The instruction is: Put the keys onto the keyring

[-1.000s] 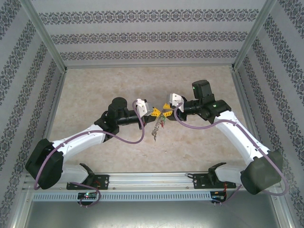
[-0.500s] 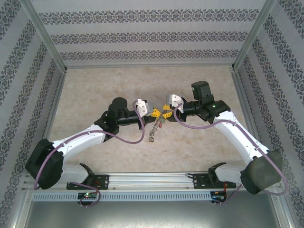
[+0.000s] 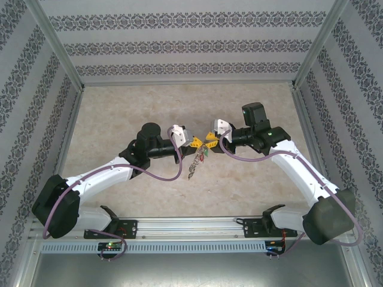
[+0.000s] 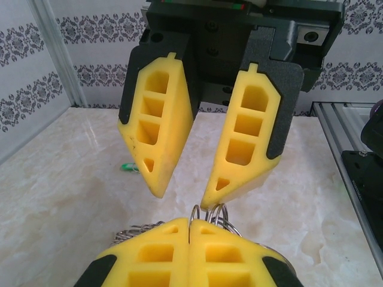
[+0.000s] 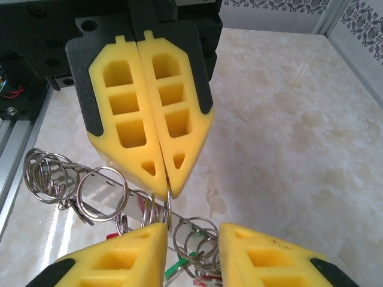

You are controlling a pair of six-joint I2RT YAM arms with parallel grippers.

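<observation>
**A:** Top external view: above the surface [image 3: 119, 107], two tools are seen tip to tip. Which step is in hand?

**B:** Presenting the ring, it is judged. The left tool [image 3: 192, 142] is clamped on the keyring [image 3: 195, 160], which is held clear of the surface. The right tool [image 3: 210, 141] is spread apart about its loops, with nothing gripped.

**A:** What is called for next?

**B:** A fine pinch on one loop. The keyring is seen as bunched thin wire loops, and red and green keys [image 5: 173, 270] are glimpsed among them.
</observation>
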